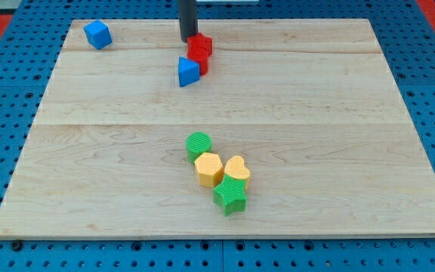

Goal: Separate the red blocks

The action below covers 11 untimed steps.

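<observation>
Moving at the view's top centre, my tip (187, 39) touches the upper red block (200, 46), which lies just to its right. The second red block (200, 63) sits directly below the first, still in contact with it; a blue triangular block (188, 72) abuts it, below the tip. The rod carries no pincer, so nothing opens or closes. Judgement: separation not yet achieved; the red pair remains to be parted.
</observation>
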Each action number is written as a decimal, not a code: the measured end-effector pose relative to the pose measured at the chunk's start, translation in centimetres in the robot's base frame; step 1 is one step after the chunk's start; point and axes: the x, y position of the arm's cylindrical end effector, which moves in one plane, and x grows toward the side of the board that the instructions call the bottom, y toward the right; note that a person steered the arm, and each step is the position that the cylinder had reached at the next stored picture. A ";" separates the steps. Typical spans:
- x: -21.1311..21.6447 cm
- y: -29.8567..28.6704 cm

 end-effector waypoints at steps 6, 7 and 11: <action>10.9 15.8; 5.9 13.4; 4.8 3.4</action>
